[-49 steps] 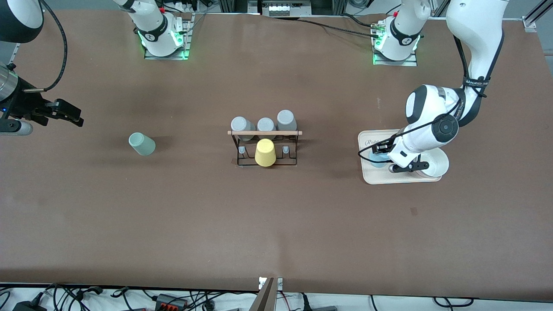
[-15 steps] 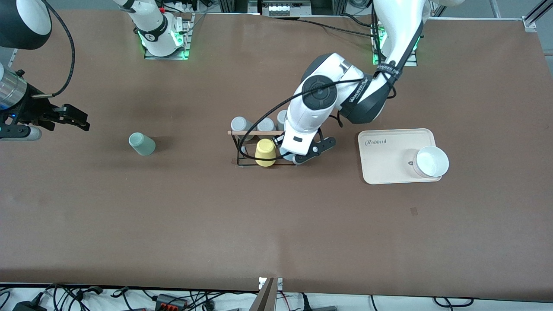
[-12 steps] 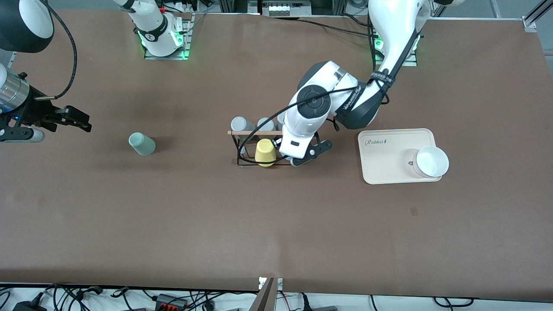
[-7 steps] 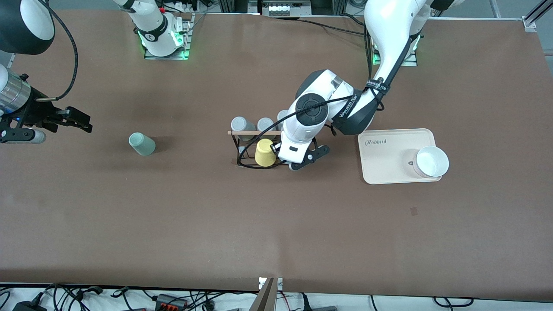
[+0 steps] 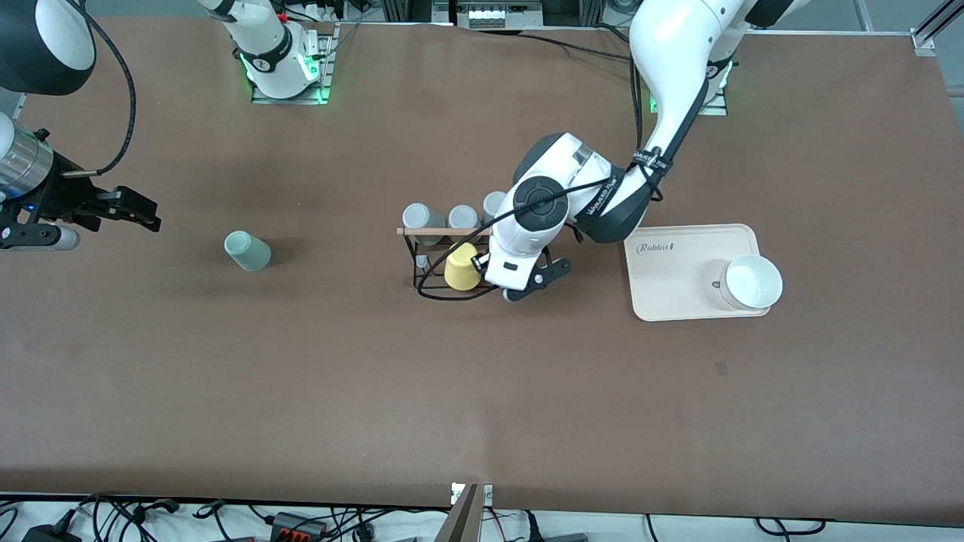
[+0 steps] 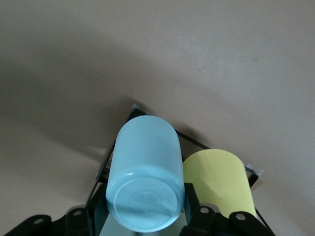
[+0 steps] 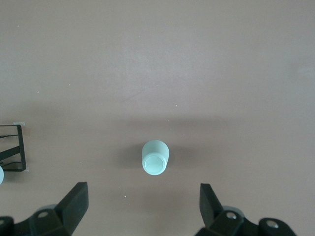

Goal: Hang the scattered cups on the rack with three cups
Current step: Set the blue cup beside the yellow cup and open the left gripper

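Note:
My left gripper (image 5: 512,286) is shut on the light blue cup (image 6: 145,172) and holds it bottom-up over the rack (image 5: 437,232), right beside the yellow cup (image 5: 461,267) at the end toward the left arm. The left hand hides this blue cup from the front view. The left wrist view shows the rack's black wire (image 6: 197,142) under the cup and the yellow cup (image 6: 219,182) alongside. The mint green cup (image 5: 247,251) stands upside down on the table toward the right arm's end. My right gripper (image 5: 132,211) hangs open above the table, apart from the mint cup (image 7: 156,158).
Three grey cups (image 5: 419,218) sit on the rack's row farther from the front camera. A cream tray (image 5: 678,293) with a white mug (image 5: 749,282) lies toward the left arm's end. A corner of the rack (image 7: 15,147) shows in the right wrist view.
The left arm carried the blue cup from the tray to the rack, and in the last second edged it closer to the yellow cup. The right arm barely moved.

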